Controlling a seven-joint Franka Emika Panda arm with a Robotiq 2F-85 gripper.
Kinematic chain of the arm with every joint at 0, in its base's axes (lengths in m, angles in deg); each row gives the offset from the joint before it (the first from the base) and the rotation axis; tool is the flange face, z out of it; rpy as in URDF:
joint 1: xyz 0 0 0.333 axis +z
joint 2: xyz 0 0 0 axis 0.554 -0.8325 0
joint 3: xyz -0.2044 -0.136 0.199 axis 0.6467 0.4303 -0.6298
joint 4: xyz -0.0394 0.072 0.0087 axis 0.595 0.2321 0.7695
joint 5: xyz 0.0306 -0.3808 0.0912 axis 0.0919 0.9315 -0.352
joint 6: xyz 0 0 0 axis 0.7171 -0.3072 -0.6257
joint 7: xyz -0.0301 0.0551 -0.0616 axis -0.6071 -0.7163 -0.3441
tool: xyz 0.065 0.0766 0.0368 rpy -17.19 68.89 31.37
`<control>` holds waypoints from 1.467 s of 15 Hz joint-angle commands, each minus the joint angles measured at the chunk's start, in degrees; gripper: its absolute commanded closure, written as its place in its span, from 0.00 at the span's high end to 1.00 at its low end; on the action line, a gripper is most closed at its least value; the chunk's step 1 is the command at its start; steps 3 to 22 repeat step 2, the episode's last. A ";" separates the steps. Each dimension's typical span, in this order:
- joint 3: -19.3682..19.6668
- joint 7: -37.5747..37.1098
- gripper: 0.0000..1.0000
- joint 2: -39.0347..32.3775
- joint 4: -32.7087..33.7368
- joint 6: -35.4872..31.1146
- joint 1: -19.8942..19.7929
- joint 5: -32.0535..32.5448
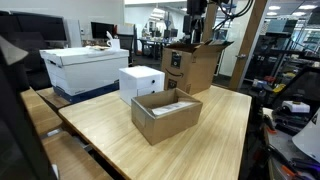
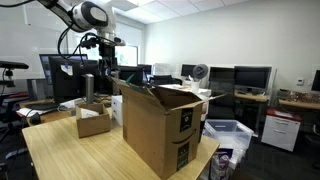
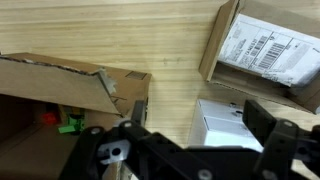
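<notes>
**Open gripper hangs beside the tall carton**

Closest to me on the pale wooden table is a low cardboard box. Its top is open, and the wrist view catches a printed barcode label lying inside it. Just beside it, a step further back, sits a small white box, closed and square to the table.

Now the main attraction: the tall brown carton, standing upright at the table's far edge in this exterior view, flaps thrown open. The white box is just beside its wall. The wrist view looks down into it, and there's a small green thing and a red scrap at the bottom. They're too small for me to tell what they are.

High up beside that carton, there's the gripper, pointing down and clear of the flaps, touching nothing. From the wrist it seems to hang just past the carton's edge on the white box's side. The jaws are spread wide with nothing between them, and the white box shows through the gap. The white arm arcs up and away behind it.

Off to the side on a neighbouring surface is a big white storage box on a blue base. Further off, a clear plastic bin sits low by the desks, and rows of dark monitors line the back of the office
</notes>
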 commanded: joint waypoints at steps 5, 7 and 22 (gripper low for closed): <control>-0.39 0.04 1.00 -0.02 0.09 0.11 -0.41 -0.04; -0.39 0.04 1.00 -0.02 0.09 0.11 -0.41 -0.04; -0.39 0.04 1.00 -0.02 0.09 0.11 -0.41 -0.04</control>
